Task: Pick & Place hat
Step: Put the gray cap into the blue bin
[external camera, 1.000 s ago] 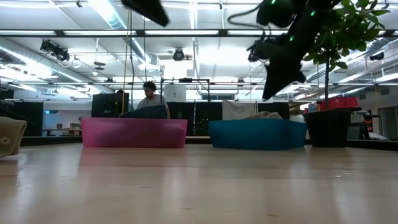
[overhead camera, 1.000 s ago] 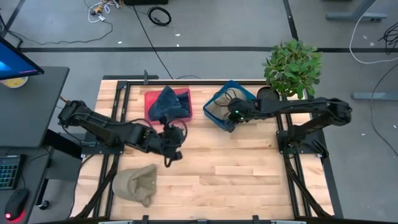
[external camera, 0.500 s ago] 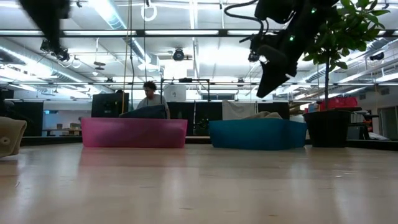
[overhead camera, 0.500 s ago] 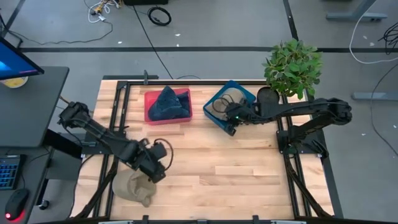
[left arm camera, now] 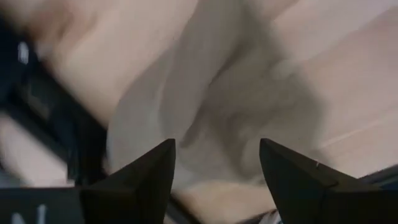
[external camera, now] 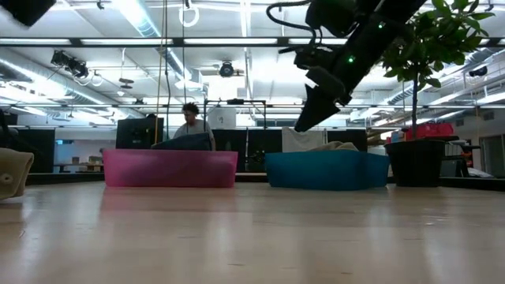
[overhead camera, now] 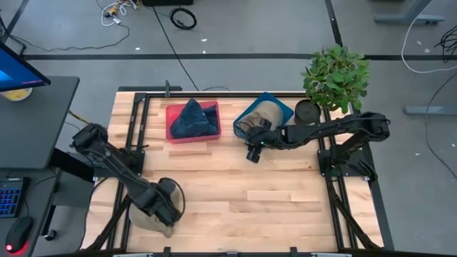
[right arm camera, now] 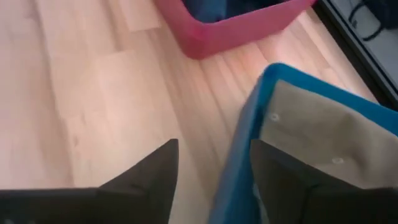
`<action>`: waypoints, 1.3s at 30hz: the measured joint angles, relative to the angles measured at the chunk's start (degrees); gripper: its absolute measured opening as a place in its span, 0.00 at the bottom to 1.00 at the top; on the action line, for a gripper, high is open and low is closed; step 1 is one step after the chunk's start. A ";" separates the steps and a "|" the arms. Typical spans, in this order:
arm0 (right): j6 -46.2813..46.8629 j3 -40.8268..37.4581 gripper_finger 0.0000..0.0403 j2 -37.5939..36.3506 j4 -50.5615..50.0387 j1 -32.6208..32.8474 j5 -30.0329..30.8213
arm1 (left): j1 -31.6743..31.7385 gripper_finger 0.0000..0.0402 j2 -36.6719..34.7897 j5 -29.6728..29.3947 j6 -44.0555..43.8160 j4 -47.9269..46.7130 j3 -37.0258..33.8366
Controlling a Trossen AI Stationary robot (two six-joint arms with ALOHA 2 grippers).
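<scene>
Since a second earlier, the left gripper point(overhead camera: 166, 205) had been swung away from the middle of the wooden table point(overhead camera: 271, 200) and brought down over the tan hat point(overhead camera: 146, 214) at the near left corner, so most of that hat was hidden under it from above. Meanwhile the right gripper point(overhead camera: 253, 148) had been pulled off the blue bin point(overhead camera: 285, 108) and left hanging just past the bin's near edge, over bare wood.

Up close, in the left wrist view, the left gripper's fingers point(left arm camera: 143, 180) were seen spread apart with the tan hat's point(left arm camera: 224, 118) crumpled fabric right between and beyond them, nothing pinched. The right gripper's fingers point(right arm camera: 152, 171) were also parted and empty in its own wrist view, with the blue bin's point(right arm camera: 239, 155) wall just ahead of them.

A second tan hat point(overhead camera: 268, 112) was seen lying inside the blue bin. A dark blue hat point(overhead camera: 193, 119) was piled in the pink bin point(overhead camera: 173, 111), which sat beside the blue one at the far edge. A potted plant point(overhead camera: 334, 77) was parked at the far right corner. From the low view, a person point(external camera: 190, 122) was visible well behind the table.
</scene>
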 joint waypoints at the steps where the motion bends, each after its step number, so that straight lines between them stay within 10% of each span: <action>1: 0.00 0.00 0.52 0.00 0.03 0.46 0.00 | 0.00 0.60 0.33 2.60 -0.43 0.07 -1.17; 16: 0.20 0.00 0.55 -0.02 5.81 2.66 -0.18 | -1.29 0.58 0.52 4.04 7.45 16.00 -16.02; 26: -9.29 0.00 0.55 -0.04 15.87 2.67 -13.42 | 1.18 0.05 0.58 2.53 20.44 14.38 -12.17; 39: -10.45 0.05 0.55 7.70 44.02 7.91 -26.16 | 12.74 0.02 0.58 -17.58 48.32 12.78 -2.31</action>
